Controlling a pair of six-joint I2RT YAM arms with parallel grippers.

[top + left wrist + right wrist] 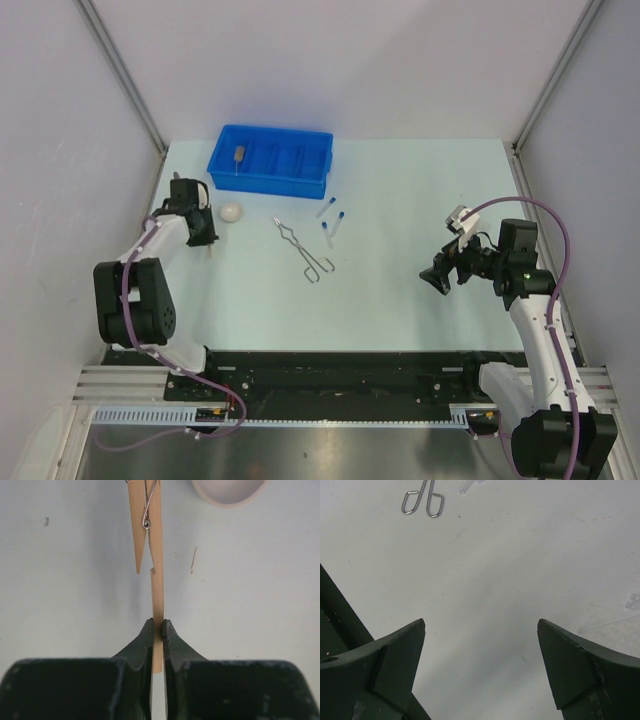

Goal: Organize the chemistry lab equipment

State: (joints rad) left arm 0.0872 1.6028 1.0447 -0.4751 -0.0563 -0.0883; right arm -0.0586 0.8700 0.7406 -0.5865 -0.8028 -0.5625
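My left gripper is shut on one leg of a tan wooden clamp, which is held above the table and points away from me. The white round dish sits just beyond, to the right of the clamp. Silver wire tongs lie mid-table; their loop handles show in the right wrist view. Three clear tubes with blue caps lie right of the tongs. My right gripper is open and empty above bare table, right of the tongs.
A large blue divided bin stands at the back left, with one small tan item in its left compartment. Grey walls close in both sides. The black base rail runs along the near edge.
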